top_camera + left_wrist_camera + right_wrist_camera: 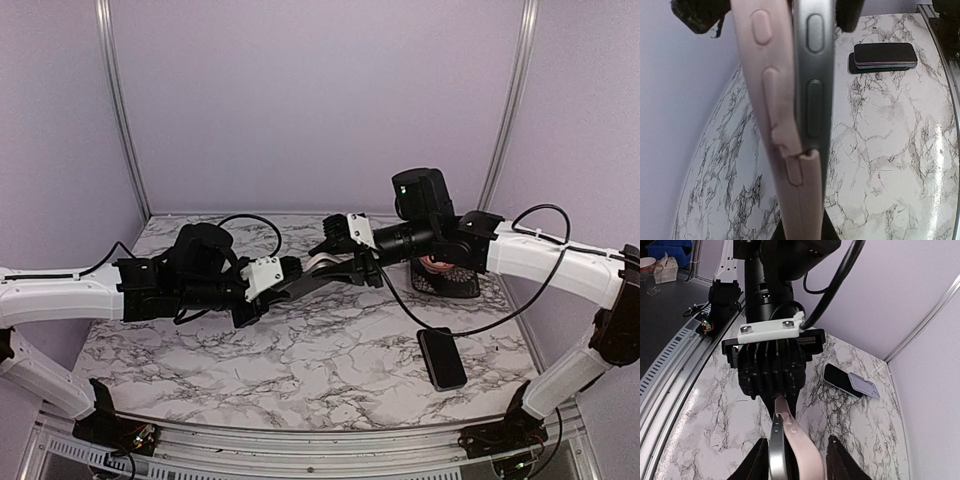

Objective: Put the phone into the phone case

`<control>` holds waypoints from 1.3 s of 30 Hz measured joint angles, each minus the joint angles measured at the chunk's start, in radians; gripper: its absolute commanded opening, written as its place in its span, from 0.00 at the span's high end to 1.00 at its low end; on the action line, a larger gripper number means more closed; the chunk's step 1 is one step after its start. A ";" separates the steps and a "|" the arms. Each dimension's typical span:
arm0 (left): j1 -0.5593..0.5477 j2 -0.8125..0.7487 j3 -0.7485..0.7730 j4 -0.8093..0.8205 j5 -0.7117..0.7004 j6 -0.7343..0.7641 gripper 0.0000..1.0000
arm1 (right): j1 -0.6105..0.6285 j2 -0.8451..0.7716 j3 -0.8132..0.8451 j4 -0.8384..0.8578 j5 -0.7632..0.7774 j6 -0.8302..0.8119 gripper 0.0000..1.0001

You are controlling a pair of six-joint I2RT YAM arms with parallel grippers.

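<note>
A grey-edged phone [813,100] and a pink phone case [771,110] are held in the air between both grippers, above the middle of the table [300,370]. The phone's end at my left gripper sits inside the case. Toward my right gripper the case bows away from the phone [776,452]. My left gripper [802,234] is shut on the cased end. My right gripper [797,465] is closing across the phone and the pink case [805,450] at the other end. In the top view the two grippers [305,278] [338,255] meet around the case [322,262].
A second dark phone [442,357] lies on the table at the near right, also in the left wrist view [885,54]. Another dark phone with a lilac case [850,382] lies on the marble in the right wrist view. A black mesh basket [447,280] stands behind my right arm.
</note>
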 measured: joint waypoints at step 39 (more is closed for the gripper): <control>-0.042 0.048 0.093 0.003 0.093 -0.064 1.00 | 0.006 0.028 0.024 -0.138 0.018 -0.034 0.27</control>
